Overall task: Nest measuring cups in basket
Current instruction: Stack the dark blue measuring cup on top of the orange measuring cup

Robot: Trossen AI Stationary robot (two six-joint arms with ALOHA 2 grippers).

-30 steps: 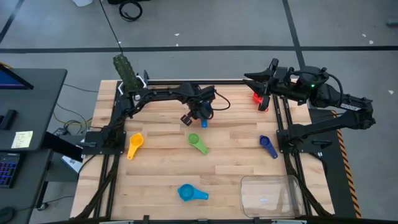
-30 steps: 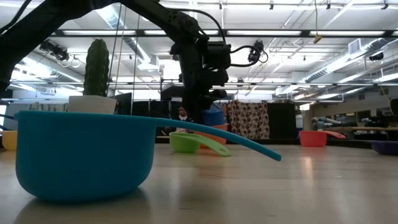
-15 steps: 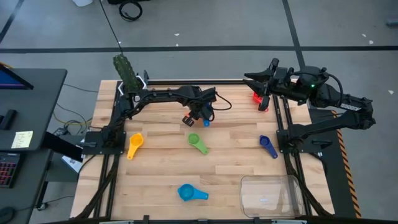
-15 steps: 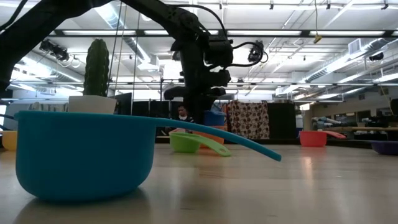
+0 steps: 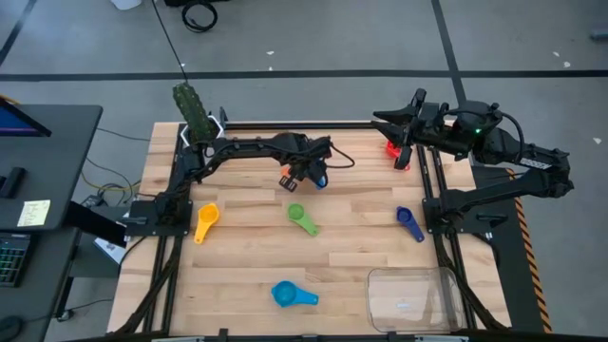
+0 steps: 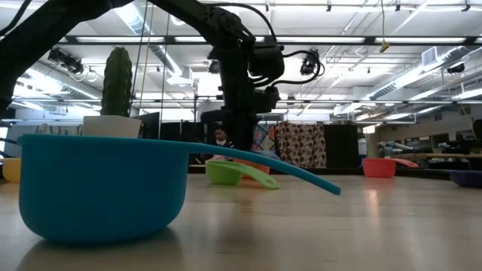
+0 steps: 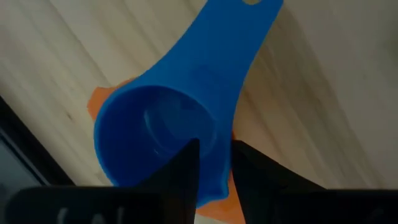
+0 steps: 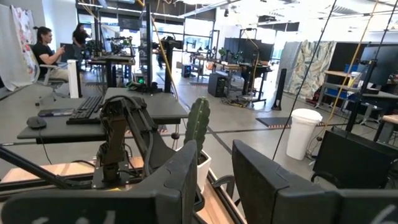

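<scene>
My left gripper (image 5: pixel 312 177) is at the table's far middle, shut on a blue measuring cup (image 7: pixel 161 124). An orange cup (image 7: pixel 93 104) shows under the blue one. Lying apart on the table are a green cup (image 5: pixel 300 217), a yellow cup (image 5: pixel 205 221), a dark blue cup (image 5: pixel 408 223), a light blue cup (image 5: pixel 285 294) and a red cup (image 5: pixel 393 152). The clear basket (image 5: pixel 413 296) stands at the near right corner. My right gripper (image 8: pixel 214 162) hangs high over the far right edge, open, with nothing between its fingers. My left gripper pinches the blue cup's wall at its rim (image 7: pixel 214 158), about a quarter turn round from the handle (image 7: pixel 242 37). One finger (image 7: pixel 183 174) is inside the bowl and one (image 7: pixel 252 171) outside, coming steeply from above. The cup is tilted. Whether it touches the orange cup I cannot tell.
A white pot with a green cactus (image 5: pixel 190 109) stands at the far left corner, close to the left arm. Black frame rails (image 5: pixel 171 237) run along the table's left and right sides. Bare wood lies between the green cup and the basket.
My left gripper has rolled about its wrist while staying in place. The blue cup has swung with it, a little toward the table's far right, and has turned.
</scene>
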